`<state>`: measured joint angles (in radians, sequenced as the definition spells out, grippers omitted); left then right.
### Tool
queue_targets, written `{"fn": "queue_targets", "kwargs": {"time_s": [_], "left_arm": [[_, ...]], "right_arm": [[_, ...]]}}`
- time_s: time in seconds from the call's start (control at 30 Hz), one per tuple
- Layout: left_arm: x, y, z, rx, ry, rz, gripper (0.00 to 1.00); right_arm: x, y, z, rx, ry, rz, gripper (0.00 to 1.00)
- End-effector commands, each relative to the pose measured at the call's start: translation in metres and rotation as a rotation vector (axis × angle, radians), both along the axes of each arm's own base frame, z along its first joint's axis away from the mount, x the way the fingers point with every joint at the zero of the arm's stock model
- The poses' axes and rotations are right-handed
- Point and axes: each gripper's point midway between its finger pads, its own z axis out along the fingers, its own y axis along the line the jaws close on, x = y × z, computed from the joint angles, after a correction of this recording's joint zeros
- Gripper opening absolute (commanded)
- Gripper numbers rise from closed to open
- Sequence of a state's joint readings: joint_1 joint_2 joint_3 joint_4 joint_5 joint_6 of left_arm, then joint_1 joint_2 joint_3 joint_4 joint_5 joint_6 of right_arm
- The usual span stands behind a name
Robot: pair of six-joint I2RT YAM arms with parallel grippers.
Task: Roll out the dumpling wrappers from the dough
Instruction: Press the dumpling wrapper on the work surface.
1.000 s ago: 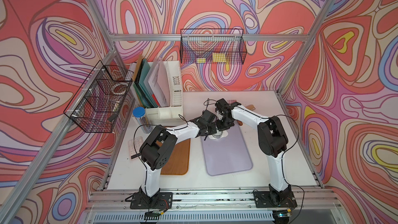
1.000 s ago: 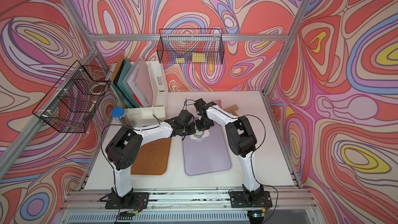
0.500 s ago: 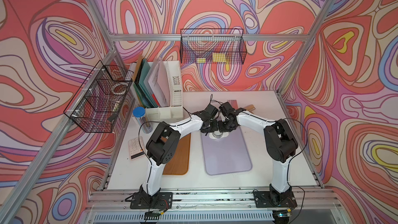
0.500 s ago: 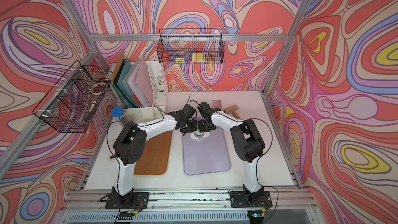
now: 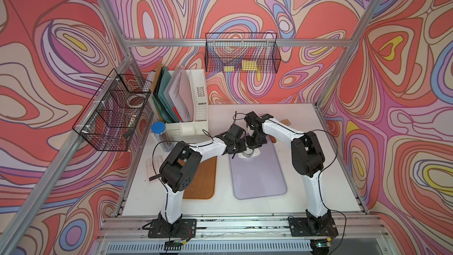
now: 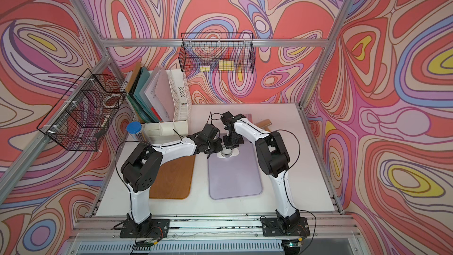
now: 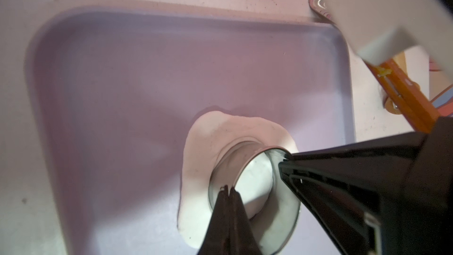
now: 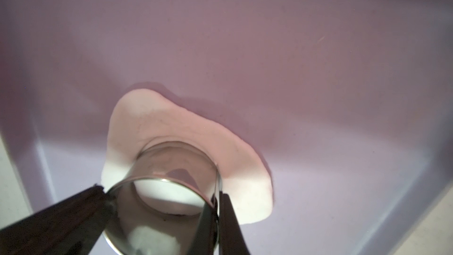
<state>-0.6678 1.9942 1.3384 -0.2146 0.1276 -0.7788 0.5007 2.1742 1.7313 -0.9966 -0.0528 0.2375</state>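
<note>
Clamping the cutter (image 8: 176, 163) atop the dough (image 8: 171, 123), right gripper (image 8: 160, 191) sits beside closed left gripper (image 7: 228, 190).

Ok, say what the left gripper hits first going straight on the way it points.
Probably the rim of the steel cup, right at the tips of the shut left gripper; if it clears that, the dough inside. Depth is hard to judge.

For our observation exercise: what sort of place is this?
Probably a robot test cell, not a kitchen: aluminium frame, patterned wall, and the right gripper clamping a steel cup on dough.
</note>
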Motion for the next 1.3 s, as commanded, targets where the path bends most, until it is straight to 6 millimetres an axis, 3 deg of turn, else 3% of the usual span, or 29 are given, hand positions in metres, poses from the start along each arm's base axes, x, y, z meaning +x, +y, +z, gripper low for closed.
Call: {"fn": "queue_targets", "kwargs": {"time_s": [0.0,0.13,0.23,0.33,0.43,0.57,0.7,0.87,0.97,1.03,1.17,1.27], "left_arm": [[-0.052,0.004,-0.066,0.114,0.279,-0.089,0.01],[-0.027,-0.003,-0.059,0.119,0.256,-0.098,0.01],[-0.019,-0.007,-0.057,0.119,0.248,-0.102,0.01],[-0.015,-0.011,-0.057,0.113,0.243,-0.104,0.01],[-0.020,-0.011,-0.057,0.107,0.255,-0.113,0.01],[-0.059,-0.007,-0.064,0.096,0.309,-0.130,0.01],[-0.088,-0.001,-0.058,0.011,0.322,-0.083,0.01],[-0.101,-0.009,-0.048,-0.022,0.318,-0.093,0.01],[-0.102,-0.013,-0.045,-0.039,0.317,-0.096,0.01],[-0.091,-0.009,-0.042,-0.008,0.281,-0.089,0.02],[-0.057,-0.002,-0.041,0.027,0.252,-0.081,0.02],[-0.039,-0.010,-0.039,0.041,0.239,-0.105,0.02]], "right_arm": [[-0.046,0.010,-0.066,0.032,0.168,-0.044,0.06],[-0.085,0.011,-0.060,0.073,0.226,-0.108,0.07],[-0.093,0.016,-0.053,0.115,0.226,-0.167,0.07],[-0.088,0.025,-0.044,0.164,0.210,-0.210,0.07],[-0.073,0.031,-0.038,0.171,0.170,-0.210,0.07],[-0.030,0.027,-0.035,0.093,0.053,-0.136,0.07],[0.013,0.029,-0.028,0.105,-0.048,-0.065,0.07],[0.034,0.036,-0.030,0.167,-0.052,0.005,0.07],[0.025,0.035,-0.036,0.174,-0.018,0.031,0.06],[0.011,0.033,-0.035,0.182,0.023,0.018,0.06],[-0.033,0.026,-0.032,0.195,0.132,-0.063,0.06],[-0.061,0.021,-0.035,0.188,0.196,-0.138,0.05]]}}
